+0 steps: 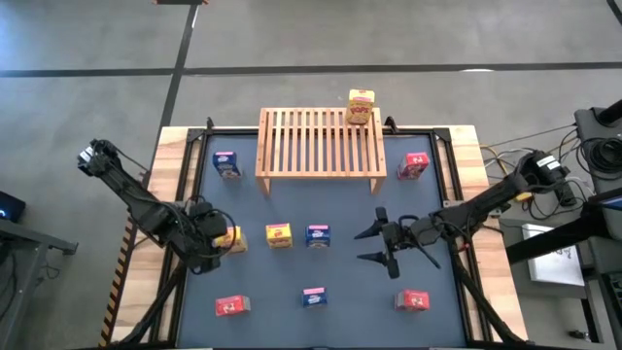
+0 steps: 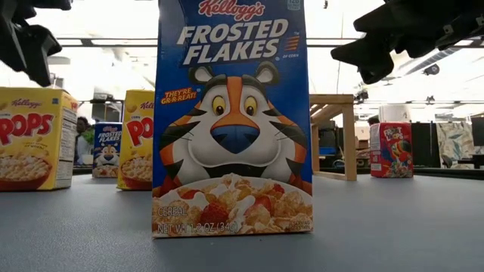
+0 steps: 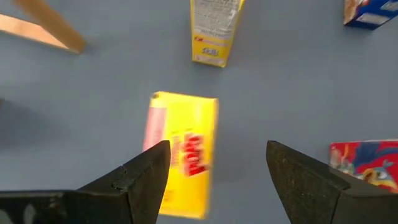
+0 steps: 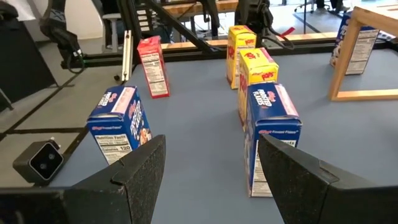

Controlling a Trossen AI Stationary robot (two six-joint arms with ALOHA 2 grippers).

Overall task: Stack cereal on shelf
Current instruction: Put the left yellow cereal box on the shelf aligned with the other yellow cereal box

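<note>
Cereal boxes are spread over the blue table top (image 1: 340, 292), and we go from the near edge to the far one. In the front row stand a red box (image 1: 231, 306), a blue one (image 1: 314, 297) and another red one (image 1: 413, 300). In the middle row, the left gripper (image 3: 217, 165) hovers above a yellow box (image 3: 181, 149) with its jaws wide and holding nothing; the right gripper (image 4: 211, 165) is also wide and empty, facing a blue box (image 4: 272, 137). Farthest is the shelf (image 1: 321, 141), with only one yellow box (image 1: 361, 107) at its back corner. We think the left jaws could push the yellow box aside, because it lies off-centre between them; a box placed on the slats may also tip.
</note>
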